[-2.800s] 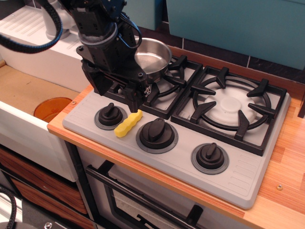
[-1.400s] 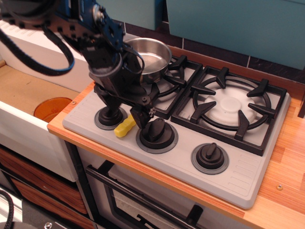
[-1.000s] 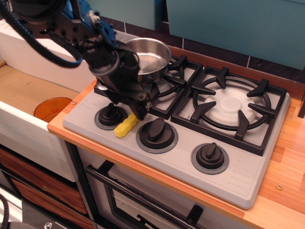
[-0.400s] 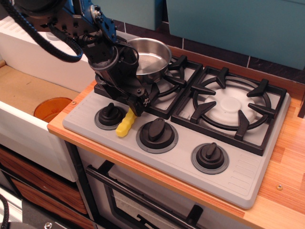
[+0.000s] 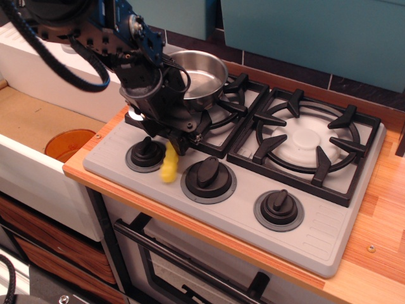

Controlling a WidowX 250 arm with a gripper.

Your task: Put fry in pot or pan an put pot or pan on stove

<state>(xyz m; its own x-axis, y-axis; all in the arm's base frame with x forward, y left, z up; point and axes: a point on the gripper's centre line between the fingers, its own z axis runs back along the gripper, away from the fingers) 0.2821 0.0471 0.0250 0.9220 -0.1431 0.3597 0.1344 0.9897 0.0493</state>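
Yellow and wavy-edged, the fry (image 5: 168,165) has its top end pinched in the gripper (image 5: 173,147); its lower end is at the grey face of the stove or just above it, and contact there cannot be made out. The fry is between the left knob (image 5: 146,154) and the middle knob (image 5: 208,173), close beside both. The claw is narrowed around the fry's top, and the black fingers themselves are hard to pick out against the dark wrist above them.

The black arm (image 5: 117,38) comes in from the upper left, trailing a ribbed black cable (image 5: 38,47).

The stainless-steel saucepan (image 5: 199,74) stands on the left grate (image 5: 231,101), just behind the gripper, with its bowl open upward. The arm hides its near-left side.

The right grate (image 5: 307,142) sits over a white burner, with the right knob (image 5: 279,208) below it. The stove rests on a wooden counter (image 5: 380,253) edged in orange-brown.

To the left, lower down, an orange round dish (image 5: 68,144) lies in a recessed basin, well apart from the stove. Teal panels (image 5: 316,31) run along the back.
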